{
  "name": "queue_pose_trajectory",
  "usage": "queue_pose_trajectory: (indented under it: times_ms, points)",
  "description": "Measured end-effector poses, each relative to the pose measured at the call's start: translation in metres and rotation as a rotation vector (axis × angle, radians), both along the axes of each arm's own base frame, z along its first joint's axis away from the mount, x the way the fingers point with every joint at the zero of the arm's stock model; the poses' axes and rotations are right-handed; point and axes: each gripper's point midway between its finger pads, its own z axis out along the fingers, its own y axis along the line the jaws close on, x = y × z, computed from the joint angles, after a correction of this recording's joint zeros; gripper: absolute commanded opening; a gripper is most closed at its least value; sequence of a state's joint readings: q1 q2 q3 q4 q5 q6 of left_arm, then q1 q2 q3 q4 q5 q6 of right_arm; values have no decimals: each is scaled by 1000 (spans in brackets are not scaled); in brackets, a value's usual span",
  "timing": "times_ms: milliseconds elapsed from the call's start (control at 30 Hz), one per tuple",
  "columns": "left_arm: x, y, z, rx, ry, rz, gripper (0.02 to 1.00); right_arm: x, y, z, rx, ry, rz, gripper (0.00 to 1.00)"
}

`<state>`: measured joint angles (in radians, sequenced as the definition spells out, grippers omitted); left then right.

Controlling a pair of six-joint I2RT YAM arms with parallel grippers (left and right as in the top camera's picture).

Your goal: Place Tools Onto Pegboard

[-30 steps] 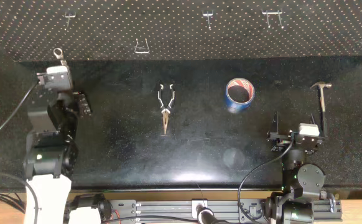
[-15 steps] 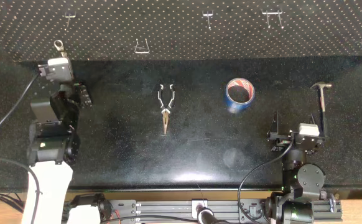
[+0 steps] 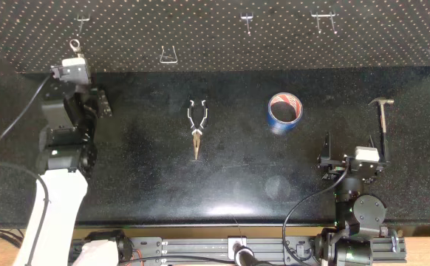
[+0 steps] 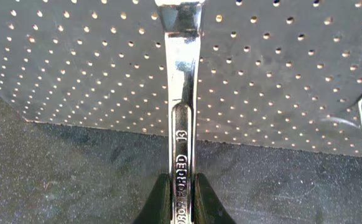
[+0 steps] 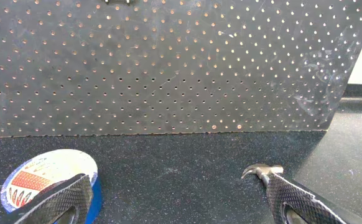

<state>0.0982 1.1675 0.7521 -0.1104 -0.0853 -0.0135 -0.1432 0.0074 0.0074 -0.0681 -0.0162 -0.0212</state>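
Wrench (image 4: 184, 93) is standing upright before the pegboard (image 4: 280, 74), its shank pinched between the fingers of my left gripper (image 4: 180, 202). I am judging it stiff, weighty and slick, so I am gripping the flat shank low, with the ring end free. My right gripper (image 5: 178, 202) is gaping wide, holding nothing.

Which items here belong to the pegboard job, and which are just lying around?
Job: wrench in the left tool, pliers, hammer, tape roll, pegboard, hooks.
Incidental: mounting rail along the front of the table.
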Motion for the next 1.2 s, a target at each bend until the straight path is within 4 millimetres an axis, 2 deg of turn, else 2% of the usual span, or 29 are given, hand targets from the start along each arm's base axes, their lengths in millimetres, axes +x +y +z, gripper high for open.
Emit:
queue_pose_trajectory:
  times_ms: [433, 667, 1200]
  points:
    - [9, 1, 3, 0, -6, -1, 29, 0, 0, 0, 0, 0, 0, 919]
    - [15, -12, 4, 1, -19, -36, 31, 0, 0, 0, 0, 0, 0, 919]
    - [18, -10, 5, 6, -32, -29, 31, 0, 0, 0, 0, 0, 0, 919]
